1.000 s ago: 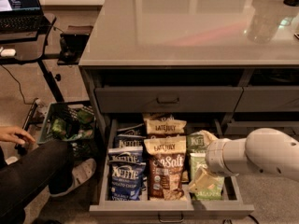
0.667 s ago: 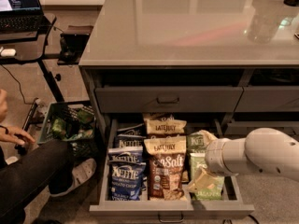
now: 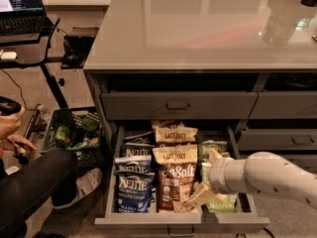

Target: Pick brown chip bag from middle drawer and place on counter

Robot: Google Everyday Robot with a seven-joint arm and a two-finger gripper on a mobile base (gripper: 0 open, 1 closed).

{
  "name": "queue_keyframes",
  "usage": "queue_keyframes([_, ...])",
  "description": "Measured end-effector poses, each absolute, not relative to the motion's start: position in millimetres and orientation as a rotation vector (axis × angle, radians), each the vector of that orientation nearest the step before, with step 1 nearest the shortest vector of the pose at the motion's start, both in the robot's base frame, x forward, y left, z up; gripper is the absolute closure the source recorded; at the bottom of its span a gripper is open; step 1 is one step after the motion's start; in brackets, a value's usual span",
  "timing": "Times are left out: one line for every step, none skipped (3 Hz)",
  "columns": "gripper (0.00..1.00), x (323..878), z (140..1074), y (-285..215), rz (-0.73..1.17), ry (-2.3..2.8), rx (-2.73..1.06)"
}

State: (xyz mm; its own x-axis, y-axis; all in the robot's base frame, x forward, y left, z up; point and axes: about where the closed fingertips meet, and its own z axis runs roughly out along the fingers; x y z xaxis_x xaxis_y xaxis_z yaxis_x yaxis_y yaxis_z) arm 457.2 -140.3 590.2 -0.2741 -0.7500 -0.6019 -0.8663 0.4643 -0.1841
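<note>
**A:** Where is the brown chip bag (image 3: 174, 180)?

**B:** In the middle drawer (image 3: 178, 223), which is pulled out below the worktop (image 3: 198, 29). The bag stands in the centre row at the front, its cream band on top and the white "Sea Salt" lettering facing up. 2 more bags of the same brand (image 3: 174, 133) sit right behind it.

**A:** What's on either side?

**B:** Blue bags (image 3: 132, 187) fill the row to its left, touching it. Green bags (image 3: 214, 148) take the right-hand row.

**A:** And the gripper (image 3: 201, 176)?

**B:** It reaches into the drawer from the right on a pale arm (image 3: 270, 175), low over the green bags and just beside the brown bag's right edge.

**A:** The fingers (image 3: 198, 196)?

**B:** The 2 are spread wide. 1 points up toward the back of the green row. The other angles down near the brown bag's lower right corner. I can't tell whether that tip touches the bag. Nothing is clamped between them.

**A:** Anything else around?

**B:** The drawer above (image 3: 178, 105) is closed. To the left a laptop (image 3: 20, 4) sits on a black desk (image 3: 29, 51), a green crate (image 3: 72, 130) rests on the floor, and a seated person (image 3: 34, 187) is at the frame's edge.
</note>
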Motion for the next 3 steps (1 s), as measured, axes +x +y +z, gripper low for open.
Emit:
queue_keyframes([0.0,474,547,-136,0.287,2.164,-1.187])
queue_keyframes([0.0,486,516,-128,0.326,2.176,-1.113])
queue_keyframes([0.0,493,493,-111,0.356,2.153,-1.103])
